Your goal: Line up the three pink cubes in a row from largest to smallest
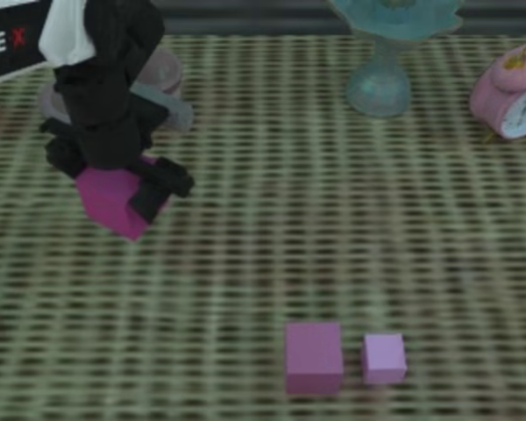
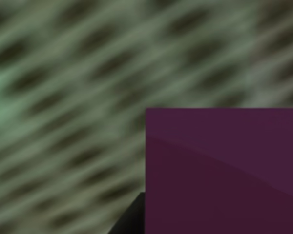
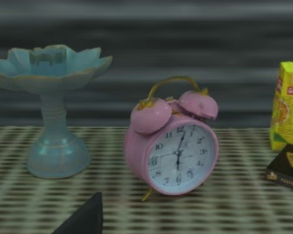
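large cube (image 1: pixel 110 200) far left | medium cube (image 1: pixel 314 357) beside small cube (image 1: pixel 384 358)

Three pink cubes (image 1: pixel 314 355), one clock (image 1: pixel 508 96)

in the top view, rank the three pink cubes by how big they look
1. Large deep magenta matte cube, partly covered by the left hand and maybe raised, so nearness may enlarge it
2. Medium pink matte cube
3. Small pale lilac-pink cube
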Tool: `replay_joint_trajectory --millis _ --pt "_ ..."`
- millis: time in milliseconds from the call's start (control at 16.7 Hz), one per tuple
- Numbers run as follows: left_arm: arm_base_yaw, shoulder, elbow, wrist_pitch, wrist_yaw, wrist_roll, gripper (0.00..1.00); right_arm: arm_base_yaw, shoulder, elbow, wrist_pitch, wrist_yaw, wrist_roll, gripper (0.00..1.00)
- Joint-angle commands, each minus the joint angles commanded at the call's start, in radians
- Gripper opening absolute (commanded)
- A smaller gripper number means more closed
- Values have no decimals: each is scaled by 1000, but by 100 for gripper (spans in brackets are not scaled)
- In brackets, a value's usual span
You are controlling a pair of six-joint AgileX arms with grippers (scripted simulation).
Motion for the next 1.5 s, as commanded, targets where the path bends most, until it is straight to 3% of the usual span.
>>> replay_joint_trajectory --millis 420,660,1140,1320,1500 --pt "-41 -19 -25 3 -1 -68 0 0 0 0 0 0 0 100" --pt "-136 -93 -108 7 -3 -285 0 0 0 0 0 0 0 100" --pt "-367 -293 -334 22 -8 -865 0 0 0 0 0 0 0 100" --pt "-412 -344 -382 33 -10 -958 0 0 0 0 0 0 0 100" --pt "-418 -351 -388 35 -10 -969 0 0 0 0 0 0 0 100"
